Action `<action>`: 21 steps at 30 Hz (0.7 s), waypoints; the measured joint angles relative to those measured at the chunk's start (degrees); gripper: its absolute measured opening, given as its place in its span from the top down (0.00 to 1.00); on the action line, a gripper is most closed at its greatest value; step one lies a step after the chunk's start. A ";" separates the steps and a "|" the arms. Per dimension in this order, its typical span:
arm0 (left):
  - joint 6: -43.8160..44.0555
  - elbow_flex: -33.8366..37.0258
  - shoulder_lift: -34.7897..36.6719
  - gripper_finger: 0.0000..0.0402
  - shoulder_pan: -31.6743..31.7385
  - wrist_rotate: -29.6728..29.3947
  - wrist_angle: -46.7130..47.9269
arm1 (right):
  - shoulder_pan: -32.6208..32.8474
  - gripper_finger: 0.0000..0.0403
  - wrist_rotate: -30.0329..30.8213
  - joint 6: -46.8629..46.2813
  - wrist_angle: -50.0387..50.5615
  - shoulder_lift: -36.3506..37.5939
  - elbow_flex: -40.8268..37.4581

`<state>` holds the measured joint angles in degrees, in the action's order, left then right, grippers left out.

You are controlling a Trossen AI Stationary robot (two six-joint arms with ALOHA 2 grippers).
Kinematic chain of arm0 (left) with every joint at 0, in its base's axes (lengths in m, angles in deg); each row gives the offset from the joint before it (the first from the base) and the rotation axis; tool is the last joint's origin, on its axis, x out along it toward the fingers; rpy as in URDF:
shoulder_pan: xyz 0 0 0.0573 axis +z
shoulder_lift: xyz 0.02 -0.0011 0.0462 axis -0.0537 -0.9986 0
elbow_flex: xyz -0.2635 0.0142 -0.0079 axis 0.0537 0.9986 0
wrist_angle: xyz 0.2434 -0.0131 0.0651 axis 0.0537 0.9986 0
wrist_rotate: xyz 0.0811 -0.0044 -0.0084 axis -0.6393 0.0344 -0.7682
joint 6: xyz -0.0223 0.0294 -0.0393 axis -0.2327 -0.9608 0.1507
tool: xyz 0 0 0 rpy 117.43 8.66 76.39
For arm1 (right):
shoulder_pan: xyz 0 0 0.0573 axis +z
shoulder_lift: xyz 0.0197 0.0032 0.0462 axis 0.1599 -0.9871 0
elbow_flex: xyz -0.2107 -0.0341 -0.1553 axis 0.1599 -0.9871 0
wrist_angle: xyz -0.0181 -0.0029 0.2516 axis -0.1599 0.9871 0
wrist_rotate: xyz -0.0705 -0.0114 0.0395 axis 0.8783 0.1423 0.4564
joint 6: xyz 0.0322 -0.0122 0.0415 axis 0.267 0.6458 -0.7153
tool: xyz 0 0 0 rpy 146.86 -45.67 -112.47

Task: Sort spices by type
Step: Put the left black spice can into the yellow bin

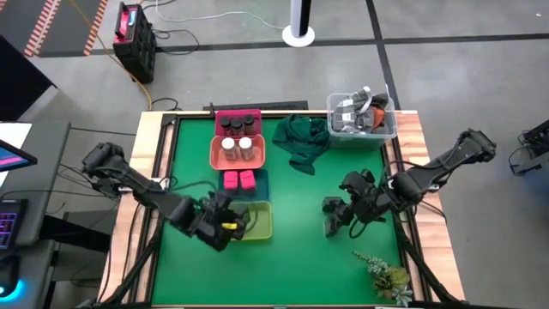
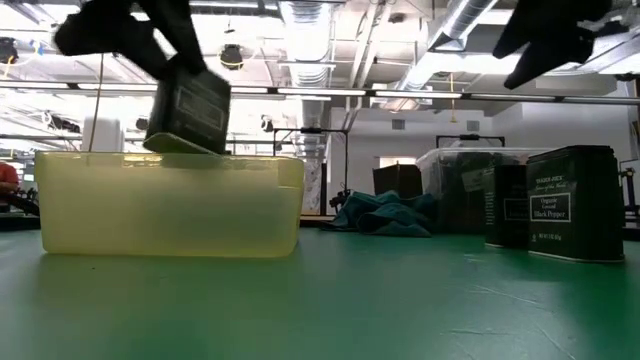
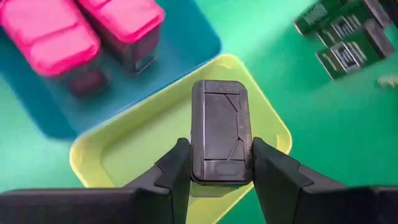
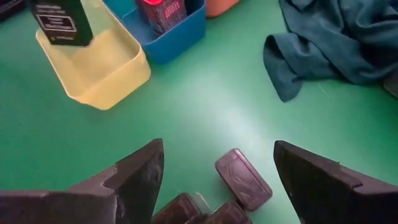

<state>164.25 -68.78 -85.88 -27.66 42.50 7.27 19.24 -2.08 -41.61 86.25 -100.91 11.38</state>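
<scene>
- The left hand (image 1: 225, 225) hides most of the grey box (image 1: 228, 226) from above.
- Dark boxes (image 4: 244, 178) beneath the right hand (image 4: 217, 177) run past the picture's edge.

two dark jointed arms (image 1: 137, 184), blk wedge fingers (image 4: 140, 171).

The dark box (image 2: 573, 203) standing on the table has a white label that says "Trader Joe's" at the top and "Black Pepper" lower down; a small word between them may be "Organic". The words on the other boxes are too small to read
</scene>
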 joint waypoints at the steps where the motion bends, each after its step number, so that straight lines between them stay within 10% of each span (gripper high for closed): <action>1: 3.15 0.03 -0.72 0.66 -0.89 -1.28 0.77 | -0.38 0.19 -0.37 0.84 -0.45 0.00 0.00; 11: 29.84 0.03 -11.08 0.66 -5.52 -5.33 8.29 | -1.98 0.19 -3.31 3.82 -1.89 0.00 0.00; 21: 37.58 -4.62 -16.41 0.68 -5.69 -6.39 21.60 | -1.98 0.19 -4.64 5.08 -1.99 0.00 0.00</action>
<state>201.83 -73.39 -102.28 -33.35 36.12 28.88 17.26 -6.73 -36.52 84.26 -100.91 11.38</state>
